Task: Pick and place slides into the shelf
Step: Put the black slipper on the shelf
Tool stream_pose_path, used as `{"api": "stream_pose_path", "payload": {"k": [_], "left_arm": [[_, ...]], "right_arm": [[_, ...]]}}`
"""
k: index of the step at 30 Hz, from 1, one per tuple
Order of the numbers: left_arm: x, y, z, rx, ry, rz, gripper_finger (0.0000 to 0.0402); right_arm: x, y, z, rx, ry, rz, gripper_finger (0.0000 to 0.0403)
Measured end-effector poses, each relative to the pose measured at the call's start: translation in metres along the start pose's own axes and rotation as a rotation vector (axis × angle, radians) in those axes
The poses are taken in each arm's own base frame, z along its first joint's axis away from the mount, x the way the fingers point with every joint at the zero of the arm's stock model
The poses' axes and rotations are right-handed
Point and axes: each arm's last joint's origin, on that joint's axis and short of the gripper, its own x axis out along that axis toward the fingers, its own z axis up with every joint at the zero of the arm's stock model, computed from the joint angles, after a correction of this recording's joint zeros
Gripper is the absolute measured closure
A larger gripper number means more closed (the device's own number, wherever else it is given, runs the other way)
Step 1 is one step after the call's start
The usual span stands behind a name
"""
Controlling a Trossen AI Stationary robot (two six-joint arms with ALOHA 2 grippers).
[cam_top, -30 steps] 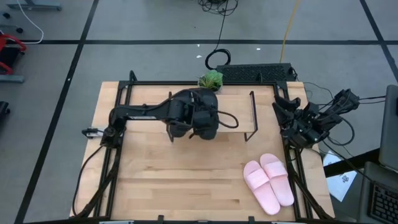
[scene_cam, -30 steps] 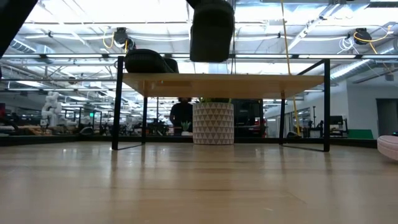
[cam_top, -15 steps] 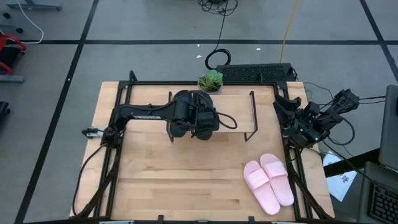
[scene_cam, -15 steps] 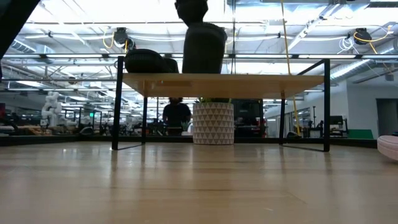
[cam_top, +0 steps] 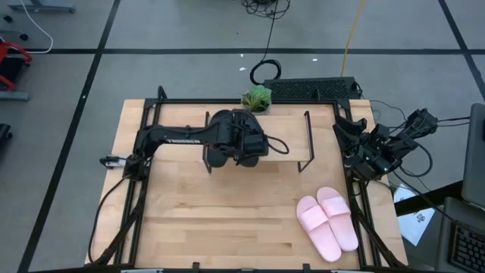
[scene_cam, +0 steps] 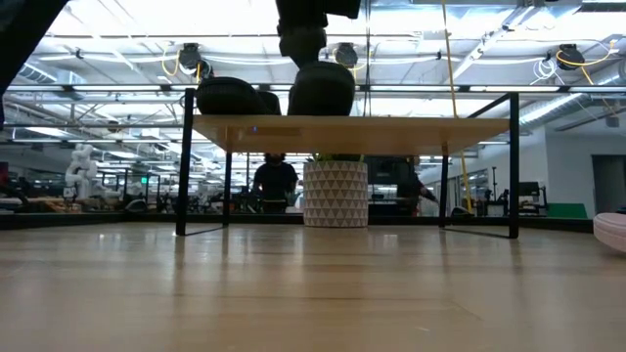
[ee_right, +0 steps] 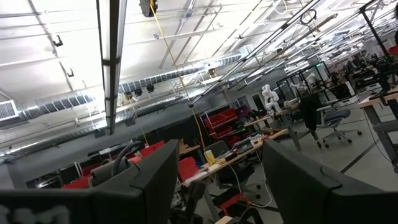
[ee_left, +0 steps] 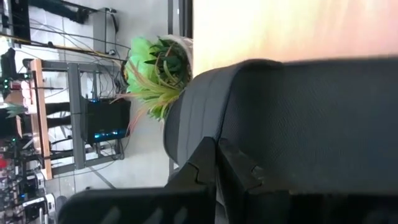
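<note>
Pinching a black slide [ee_left: 292, 118] between its jaws, the left gripper [cam_top: 244, 142] lowers it onto the wooden top of the shelf [cam_top: 292, 125], just beside the other black slide [scene_cam: 233, 96] already lying there; judged from this, the placing step is in hand, and the next move calls for spreading the jaws and lifting clear. Only the low view shows the held slide's sole [scene_cam: 321, 93] touching or nearly touching the plank, while the high view alone shows the pink slides [cam_top: 327, 221] waiting on the table [cam_top: 197, 220] and the right gripper [cam_top: 362, 152] parked at the table's right edge, its jaws partly open in its own wrist view. A potted plant [cam_top: 258, 97] stands behind the shelf.
</note>
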Motion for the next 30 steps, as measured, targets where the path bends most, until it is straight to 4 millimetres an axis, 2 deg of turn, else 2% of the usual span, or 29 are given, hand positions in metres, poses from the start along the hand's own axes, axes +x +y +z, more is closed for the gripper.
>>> {"api": "stream_pose_path", "payload": {"k": [30], "left_arm": [[0.0084, 0.0078, -0.0082, -0.013, 0.057, -0.077, 0.0401]], "right_arm": [[0.0000, 0.0000, 0.0000, 0.001, 0.000, 0.001, 0.0184]]}}
